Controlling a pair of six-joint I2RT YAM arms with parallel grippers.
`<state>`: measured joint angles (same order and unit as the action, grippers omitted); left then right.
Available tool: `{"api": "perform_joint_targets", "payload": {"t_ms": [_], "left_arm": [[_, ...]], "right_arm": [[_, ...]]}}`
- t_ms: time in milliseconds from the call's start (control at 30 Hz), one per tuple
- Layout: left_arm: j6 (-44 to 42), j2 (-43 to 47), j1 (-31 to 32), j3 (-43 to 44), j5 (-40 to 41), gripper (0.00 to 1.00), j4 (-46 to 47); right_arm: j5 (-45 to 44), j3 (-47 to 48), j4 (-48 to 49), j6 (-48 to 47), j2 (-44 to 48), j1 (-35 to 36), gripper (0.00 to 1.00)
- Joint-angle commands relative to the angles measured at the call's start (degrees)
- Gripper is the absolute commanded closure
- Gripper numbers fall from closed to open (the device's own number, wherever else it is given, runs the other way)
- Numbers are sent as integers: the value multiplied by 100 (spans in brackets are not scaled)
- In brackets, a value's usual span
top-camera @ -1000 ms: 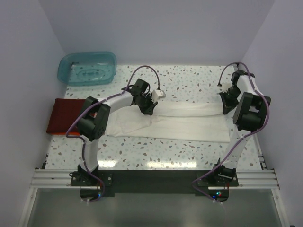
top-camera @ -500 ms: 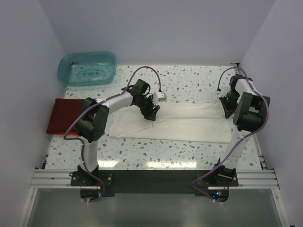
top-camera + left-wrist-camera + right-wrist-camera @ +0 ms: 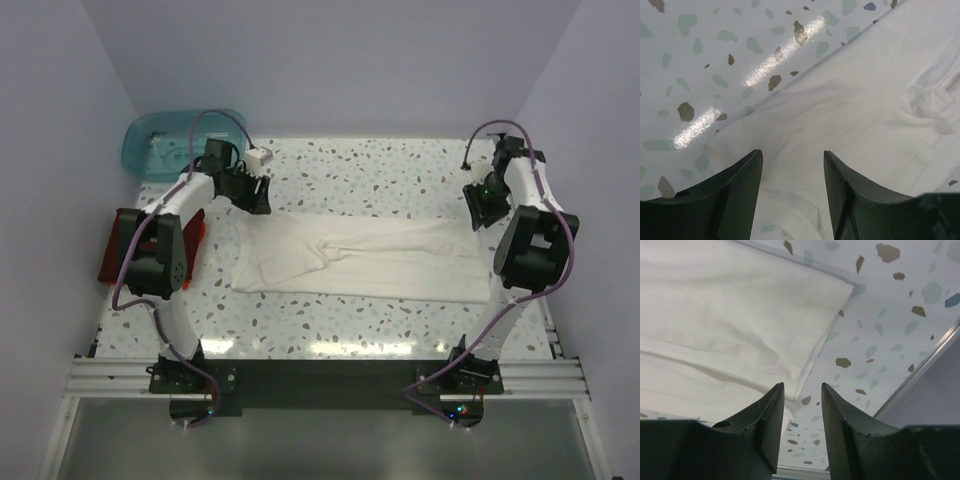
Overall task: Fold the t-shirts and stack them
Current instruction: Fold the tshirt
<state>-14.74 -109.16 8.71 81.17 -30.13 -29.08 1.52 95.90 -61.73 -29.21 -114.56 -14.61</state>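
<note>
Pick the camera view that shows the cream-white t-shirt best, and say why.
Top external: the cream-white t-shirt lies whole, a long band across the table. Left wrist shows only a wrinkled stretch by one edge; right wrist only a corner.

Left arm (image 3: 172, 312), right arm (image 3: 503, 305): white links, chunky black joint housings, black bases. Purple cable (image 3: 214, 114) loops along each. Small white block (image 3: 259, 157) at left wrist. Fingers (image 3: 735, 195) dark, matte, tapered.

No writing, label, brand, number or sign can be read anywhere in these views.
</note>
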Motion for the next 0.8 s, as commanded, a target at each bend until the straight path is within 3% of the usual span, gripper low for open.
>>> {"api": "perform_joint_targets", "payload": {"t_ms": [0,67,267,500,633,767], "left_arm": [[244,175,-228,155,-115,44,-317],[383,255,-378,-56,-186,45,-379],[902,326,-668,-505,-292,51,-353],[1403,133,-1028,-769,-361,54,-247],[1430,115,-1170,-795,-388,57,-212],[1422,18,-1205,-786,-485,67,-247]], "right_arm": [[1022,193,-181,12,451,300,62],[1454,140,-155,21,575,467,62],[2273,-238,581,310,953,1863,62],[2336,-265,1848,933,805,4146,65],[2212,182,2323,1330,374,5037,67],[2265,692,2535,1620,-170,5652,67]]}}
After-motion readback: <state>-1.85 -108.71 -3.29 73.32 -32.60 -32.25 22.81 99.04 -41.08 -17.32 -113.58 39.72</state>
